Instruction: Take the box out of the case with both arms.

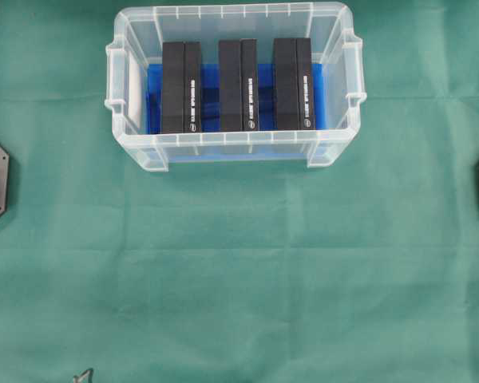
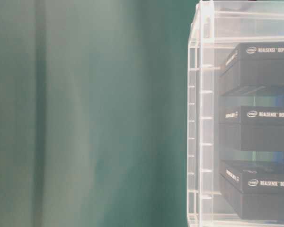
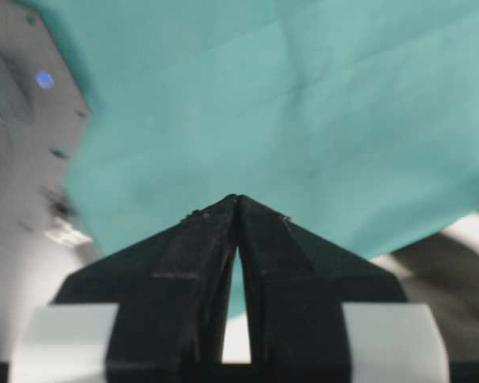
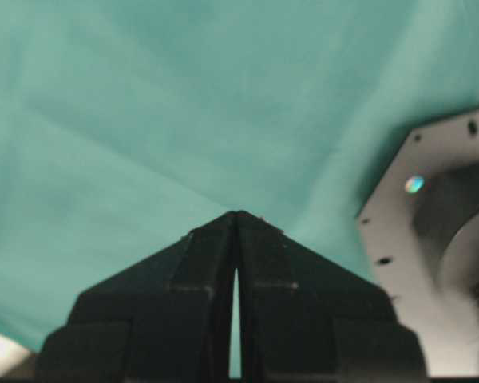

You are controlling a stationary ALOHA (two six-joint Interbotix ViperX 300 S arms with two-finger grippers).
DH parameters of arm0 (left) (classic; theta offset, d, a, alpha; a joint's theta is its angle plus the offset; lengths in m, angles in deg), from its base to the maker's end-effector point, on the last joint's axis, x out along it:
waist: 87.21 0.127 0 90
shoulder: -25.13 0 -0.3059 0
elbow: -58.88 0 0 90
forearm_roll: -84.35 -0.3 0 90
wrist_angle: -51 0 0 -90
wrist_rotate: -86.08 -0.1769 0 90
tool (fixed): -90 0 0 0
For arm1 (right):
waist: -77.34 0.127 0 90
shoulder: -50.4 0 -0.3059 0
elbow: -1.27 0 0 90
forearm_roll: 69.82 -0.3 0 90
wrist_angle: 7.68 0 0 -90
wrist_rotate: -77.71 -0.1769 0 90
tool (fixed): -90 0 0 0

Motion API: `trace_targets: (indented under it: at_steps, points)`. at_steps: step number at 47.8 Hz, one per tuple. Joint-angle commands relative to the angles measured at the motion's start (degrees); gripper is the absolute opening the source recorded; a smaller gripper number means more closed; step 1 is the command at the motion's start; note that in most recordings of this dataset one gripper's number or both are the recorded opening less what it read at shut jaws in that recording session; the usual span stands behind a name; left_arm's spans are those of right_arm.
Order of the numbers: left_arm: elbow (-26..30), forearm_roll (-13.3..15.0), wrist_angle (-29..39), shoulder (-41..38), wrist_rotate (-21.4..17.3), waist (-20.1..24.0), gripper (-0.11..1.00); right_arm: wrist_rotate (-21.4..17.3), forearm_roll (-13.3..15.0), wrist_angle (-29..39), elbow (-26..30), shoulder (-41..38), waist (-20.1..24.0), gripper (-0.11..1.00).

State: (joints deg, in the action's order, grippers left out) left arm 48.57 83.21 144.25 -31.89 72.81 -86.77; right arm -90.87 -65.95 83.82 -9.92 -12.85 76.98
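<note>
- Two hands are in play: the left hand [image 3: 238, 209] and the right hand [image 4: 236, 223] each show black triangular fingers pressed tip to tip, clenched on nothing, over bare green cloth.
- Neither hand appears in the overhead view, so both look well apart from the clear, rimmed plastic case [image 1: 233, 152] at the far middle of the green-covered worktop [image 1: 239, 279].
- To do the reach well, each hand should probably release its fingers before descending, and the pair should approach one box from opposite ends so it lifts level.
- The boxes stand on edge with gaps between them; fingers likely need to slip into those gaps without nudging a neighbour.
- The case is light and could shift or rise with the box, so a straight upward pull seems wise.
- Counted: one case; three black rectangular cardboard boxes [image 1: 238, 84] side by side inside it, on one blue liner sheet [image 1: 208, 97]; two hands.
</note>
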Motion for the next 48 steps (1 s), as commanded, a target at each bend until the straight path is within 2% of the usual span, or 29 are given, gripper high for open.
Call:
trace_targets:
  at_steps: [1, 5, 10, 16, 21, 27, 34, 39, 45, 48]
  points:
    - [1.41, -0.35, -0.26, -0.35, 4.13, -0.09, 0.00, -4.57, 0.44, -0.18, 1.23, 0.00, -0.09, 0.00]
    - [1.32, -0.35, -0.35, -0.62, 5.71, -0.09, 0.00, -6.77, 0.44, -0.18, 1.32, 0.09, -0.09, 0.00]
    - [1.49, -1.23, -0.97, -1.05, 5.36, -0.09, 0.00, -6.86, 0.44, -0.18, 1.23, 0.00, -0.09, 0.00]
    - [1.49, -2.02, -2.46, -1.49, 3.78, 0.70, 0.00, -6.68, 0.88, -0.18, 1.32, -0.09, -1.05, 0.00]
    - [1.76, -2.11, -3.87, -2.37, 1.85, 3.08, 0.00, -5.45, 0.97, -0.18, 1.41, -0.62, -3.34, 0.00]
    - [2.29, -2.11, -4.39, -3.87, -1.93, 6.68, 0.00, -0.53, 0.88, -0.44, 1.67, -1.76, -7.65, 0.00]
    - [3.08, -2.11, -4.39, -5.71, -7.65, 12.66, 0.00, 9.58, 0.70, -0.53, 2.46, -4.31, -14.24, 0.00]
    - [3.52, -1.85, -4.48, -6.68, -11.95, 16.96, 0.00, 15.47, 0.70, -0.53, 3.16, -6.33, -18.90, 0.00]
    - [4.04, -1.67, -4.48, -7.29, -17.14, 21.88, 0.00, 20.04, 0.79, -0.70, 4.04, -8.17, -23.64, 0.00]
    - [4.13, -1.67, -4.48, -7.47, -18.98, 23.64, 0.00, 20.92, 0.79, -1.05, 4.31, -8.61, -25.66, 0.00]
